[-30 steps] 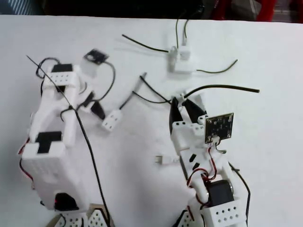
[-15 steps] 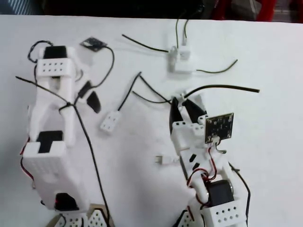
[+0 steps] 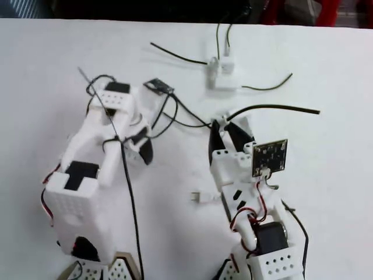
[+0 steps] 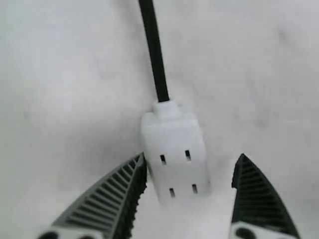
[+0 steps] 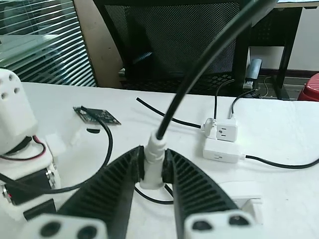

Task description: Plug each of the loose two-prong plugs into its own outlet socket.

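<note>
A white outlet socket with slotted holes and a black cord lies on the table between the fingers of my left gripper, which is open around it. In the high view the left gripper stands left of centre and covers that socket. My right gripper is shut on a white two-prong plug, and the plug's thick black cord runs off to the right. In the high view the right gripper sits at mid-table.
A cluster of white sockets and plugs with thin cords lies at the back centre, also seen as the white cluster. A small white piece lies beside the right arm. Loose black cords cross between the arms.
My left arm has swung from the table's left side toward the centre and now stands over the outlet socket. The right arm and its plug have not moved.
</note>
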Controlling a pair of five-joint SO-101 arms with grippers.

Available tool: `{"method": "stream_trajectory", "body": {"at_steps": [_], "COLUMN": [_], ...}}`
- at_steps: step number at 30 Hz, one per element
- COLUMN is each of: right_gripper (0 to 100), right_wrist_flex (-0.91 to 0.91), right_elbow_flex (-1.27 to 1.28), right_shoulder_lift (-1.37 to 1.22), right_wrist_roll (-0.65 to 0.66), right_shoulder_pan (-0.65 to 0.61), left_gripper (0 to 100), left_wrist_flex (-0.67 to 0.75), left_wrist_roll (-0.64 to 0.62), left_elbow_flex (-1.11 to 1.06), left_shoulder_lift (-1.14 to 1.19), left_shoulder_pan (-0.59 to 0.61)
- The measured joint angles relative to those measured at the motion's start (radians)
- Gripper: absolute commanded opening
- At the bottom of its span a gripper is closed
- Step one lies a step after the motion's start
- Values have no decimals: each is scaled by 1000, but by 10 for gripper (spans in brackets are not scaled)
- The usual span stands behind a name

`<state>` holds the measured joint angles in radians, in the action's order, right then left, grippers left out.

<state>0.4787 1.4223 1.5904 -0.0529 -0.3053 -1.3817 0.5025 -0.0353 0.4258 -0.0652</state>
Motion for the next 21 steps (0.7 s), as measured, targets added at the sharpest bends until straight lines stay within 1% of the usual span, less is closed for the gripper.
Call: {"method": "stream_trajectory", "body": {"at_steps": [2, 4, 7, 14, 18, 21], "right_gripper": [17, 17, 17, 17, 17, 17], "right_wrist_flex": [0, 0, 0, 0, 0, 0], "right_elbow_flex": [0, 0, 0, 0, 0, 0], "right_shoulder_lift": [0, 0, 0, 0, 0, 0], "right_wrist_roll": [5, 6, 6, 6, 6, 6], "right_shoulder_pan": [0, 0, 0, 0, 0, 0], "left_gripper": [204, 161, 138, 147, 219, 241], "left_wrist_flex": [58, 84, 112, 158, 195, 199], "left_wrist_roll": [-3, -5, -5, -3, -3, -3], "left_elbow_flex": [-46, -58, -66, -74, -74, -64], "left_shoulder_lift": [0, 0, 0, 0, 0, 0], "left_shoulder_pan": [-2, -3, -11, -98, -130, -135]}}
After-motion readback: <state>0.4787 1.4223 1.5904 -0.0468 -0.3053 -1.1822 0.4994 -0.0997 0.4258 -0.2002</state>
